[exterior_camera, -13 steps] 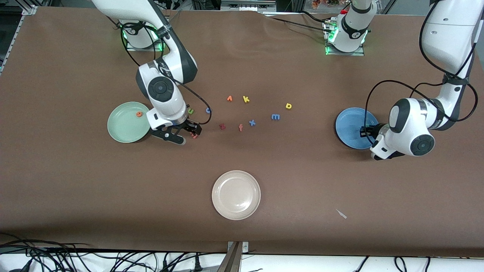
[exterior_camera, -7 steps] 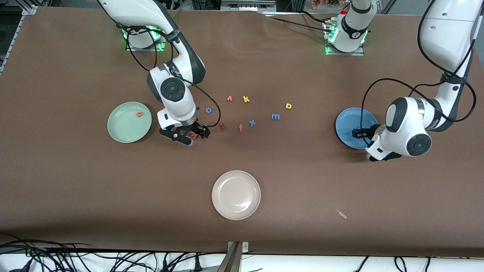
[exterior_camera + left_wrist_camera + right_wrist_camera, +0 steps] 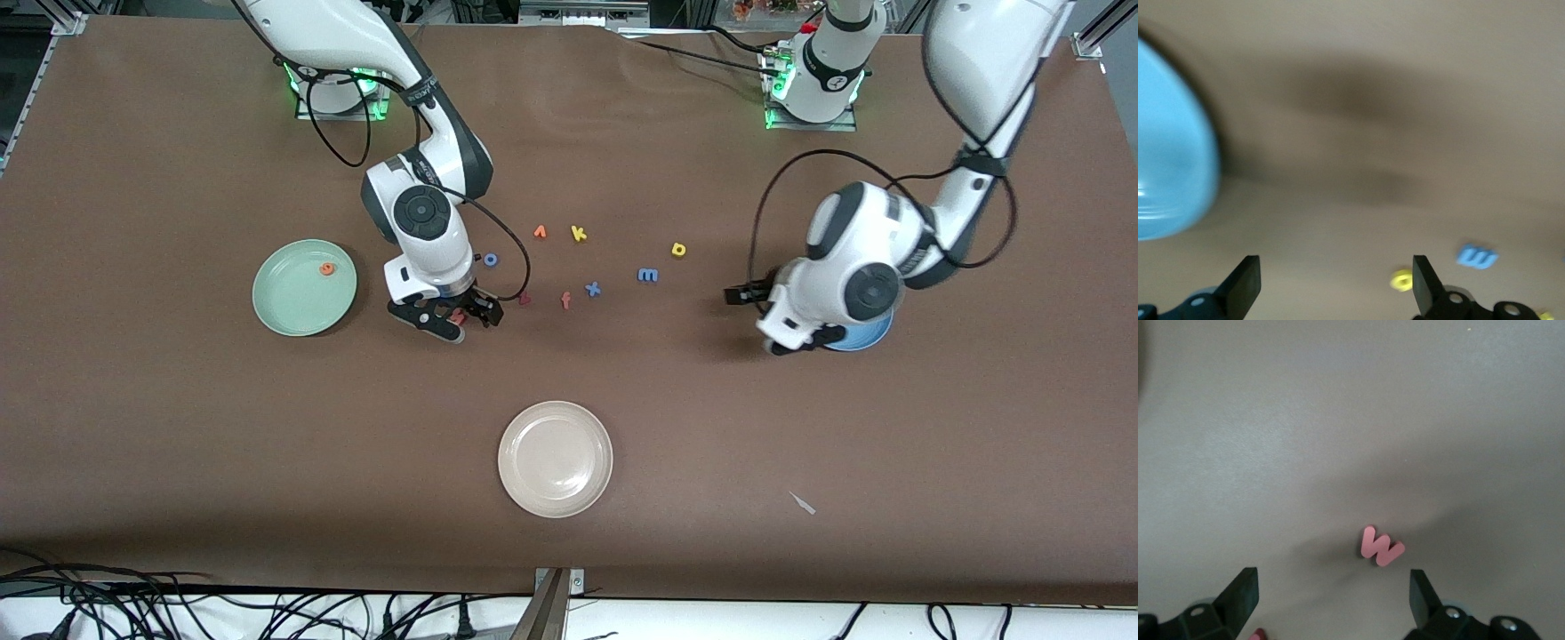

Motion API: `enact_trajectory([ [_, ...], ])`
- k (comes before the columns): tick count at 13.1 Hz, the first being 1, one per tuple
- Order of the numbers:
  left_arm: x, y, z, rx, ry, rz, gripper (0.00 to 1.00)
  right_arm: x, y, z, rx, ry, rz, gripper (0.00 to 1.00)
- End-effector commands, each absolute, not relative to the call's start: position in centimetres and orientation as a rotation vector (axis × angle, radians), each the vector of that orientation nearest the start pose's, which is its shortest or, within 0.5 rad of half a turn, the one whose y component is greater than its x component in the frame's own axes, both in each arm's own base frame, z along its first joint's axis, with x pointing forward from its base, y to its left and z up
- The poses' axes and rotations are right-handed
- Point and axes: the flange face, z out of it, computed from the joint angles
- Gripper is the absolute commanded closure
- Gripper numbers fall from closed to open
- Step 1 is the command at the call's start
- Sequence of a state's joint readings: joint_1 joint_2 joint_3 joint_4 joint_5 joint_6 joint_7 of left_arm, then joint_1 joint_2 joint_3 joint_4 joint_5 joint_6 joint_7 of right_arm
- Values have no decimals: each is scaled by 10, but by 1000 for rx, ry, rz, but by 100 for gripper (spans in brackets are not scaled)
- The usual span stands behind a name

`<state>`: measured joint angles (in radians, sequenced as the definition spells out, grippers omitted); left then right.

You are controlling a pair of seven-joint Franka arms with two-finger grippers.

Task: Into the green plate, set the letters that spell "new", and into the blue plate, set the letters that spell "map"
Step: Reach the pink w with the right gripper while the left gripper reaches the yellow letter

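Right gripper point(image 3: 1331, 603): fingers spread, empty, over the pink foam w point(image 3: 1381, 549) lying flat on the table.
Left gripper point(image 3: 1335, 287): fingers apart, empty, beside the glossy blue plate point(image 3: 1168, 167).
Green plate point(image 3: 304, 286): round, shallow-rimmed, holds the orange e point(image 3: 328, 268).
Blue m point(image 3: 648, 275), yellow a point(image 3: 678, 249): on brown table.

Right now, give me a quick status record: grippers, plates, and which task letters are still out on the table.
right gripper: open, low over the pink w, not gripping it
left gripper: open, empty, over bare table beside the blue plate
green plate: holds the orange e
blue plate: mostly hidden by the left arm, contents not visible
blue m: loose on table
yellow a: loose on table, farther from the front camera than the m
green n, teal p: not visible
cream plate: nothing on it
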<state>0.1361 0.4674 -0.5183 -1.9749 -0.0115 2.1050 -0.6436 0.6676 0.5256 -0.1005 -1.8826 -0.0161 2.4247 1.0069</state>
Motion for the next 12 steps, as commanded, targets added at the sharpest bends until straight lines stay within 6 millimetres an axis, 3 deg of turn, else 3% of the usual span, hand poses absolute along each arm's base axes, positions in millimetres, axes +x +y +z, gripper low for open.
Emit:
enact_trajectory([
  [1, 493, -244, 216, -3180, -513, 452, 0, 529, 345, 221, -3114, 666, -74, 0],
  [3, 460, -271, 199, -3196, -455, 415, 0, 526, 341, 216, -3124, 669, -63, 0],
  [5, 443, -280, 190, -3193, -426, 422, 3, 523, 337, 211, -3132, 674, -49, 0],
  [10, 432, -292, 183, -3178, -399, 440, 21, 498, 318, 178, -3049, 660, -158, 0],
  [12, 422, -296, 174, -3144, -372, 431, 22, 492, 314, 172, -3033, 657, -178, 0],
])
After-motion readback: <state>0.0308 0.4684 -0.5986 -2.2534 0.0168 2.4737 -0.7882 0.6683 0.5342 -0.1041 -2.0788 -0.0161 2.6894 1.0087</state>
